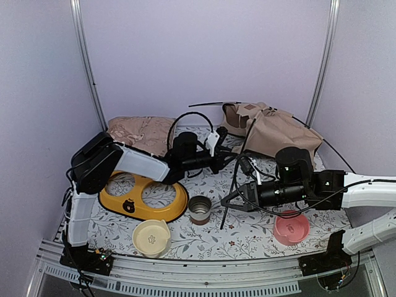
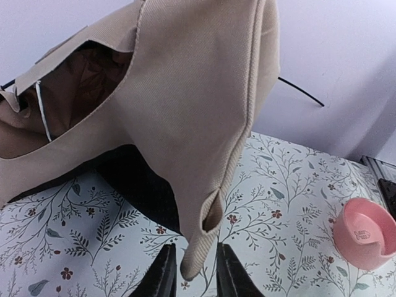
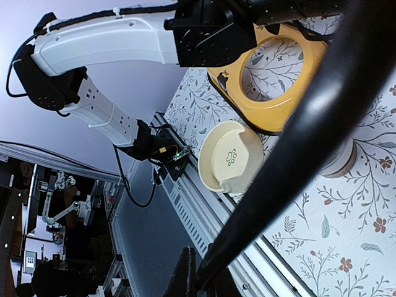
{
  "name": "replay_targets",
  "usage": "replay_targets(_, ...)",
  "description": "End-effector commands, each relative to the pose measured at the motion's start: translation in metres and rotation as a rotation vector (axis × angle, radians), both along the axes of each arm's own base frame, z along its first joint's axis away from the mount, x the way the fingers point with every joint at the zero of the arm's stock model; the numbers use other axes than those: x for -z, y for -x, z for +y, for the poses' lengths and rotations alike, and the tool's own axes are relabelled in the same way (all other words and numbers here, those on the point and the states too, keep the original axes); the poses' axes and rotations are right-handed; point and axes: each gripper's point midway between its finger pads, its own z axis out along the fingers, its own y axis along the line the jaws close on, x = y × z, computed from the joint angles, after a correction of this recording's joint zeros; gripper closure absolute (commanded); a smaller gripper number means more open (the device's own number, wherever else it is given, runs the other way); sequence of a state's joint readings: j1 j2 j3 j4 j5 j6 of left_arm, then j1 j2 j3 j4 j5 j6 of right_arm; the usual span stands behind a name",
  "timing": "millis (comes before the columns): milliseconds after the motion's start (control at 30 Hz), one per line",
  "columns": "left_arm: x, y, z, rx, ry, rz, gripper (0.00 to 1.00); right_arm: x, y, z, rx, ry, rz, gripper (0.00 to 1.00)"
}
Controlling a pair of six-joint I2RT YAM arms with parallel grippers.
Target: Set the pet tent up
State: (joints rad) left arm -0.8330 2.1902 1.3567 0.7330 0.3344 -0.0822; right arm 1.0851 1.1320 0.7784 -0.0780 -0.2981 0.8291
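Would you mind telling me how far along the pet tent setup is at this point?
Done: nothing is standing yet; the pet tent lies slumped at the back of the table. In hand: the right hand is shut on a black pole, and the left hand straddles a fabric corner, though I cannot tell if it grips. Left: raising the tent into shape.
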Motion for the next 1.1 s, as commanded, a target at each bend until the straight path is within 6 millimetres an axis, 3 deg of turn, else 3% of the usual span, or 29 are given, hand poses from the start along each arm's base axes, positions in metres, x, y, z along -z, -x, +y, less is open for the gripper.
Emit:
replay_targets(0,0.002,-0.005,-0.002,0.013,-0.009,-0.016,0.78,-0.027,-0.018,-0.004,0.058,-0.04,-0.092,1.0)
replay_targets(400,-0.005,-0.004,-0.007,0.029,0.001,-0.027,0.87,-0.026,-0.018,-0.006,0.061,-0.033,-0.092,1.0)
replay_targets(600,-0.004,-0.002,-0.008,0.038,-0.003,-0.021,1.0,-0.029,-0.02,-0.008,0.071,-0.032,-0.099,1.0)
replay_targets(667,-0.009,0.001,-0.006,0.041,0.009,-0.025,1.0,-0.028,-0.021,-0.008,0.074,-0.029,-0.099,1.0)
replay_targets(833,-0.016,0.026,0.006,0.009,0.03,-0.042,1.0,-0.02,-0.023,-0.005,0.075,-0.01,-0.078,1.0)
replay_targets(1067,-0.04,0.072,0.032,-0.135,0.055,-0.117,1.0,0.011,-0.012,-0.007,0.068,-0.016,0.052,1.0)
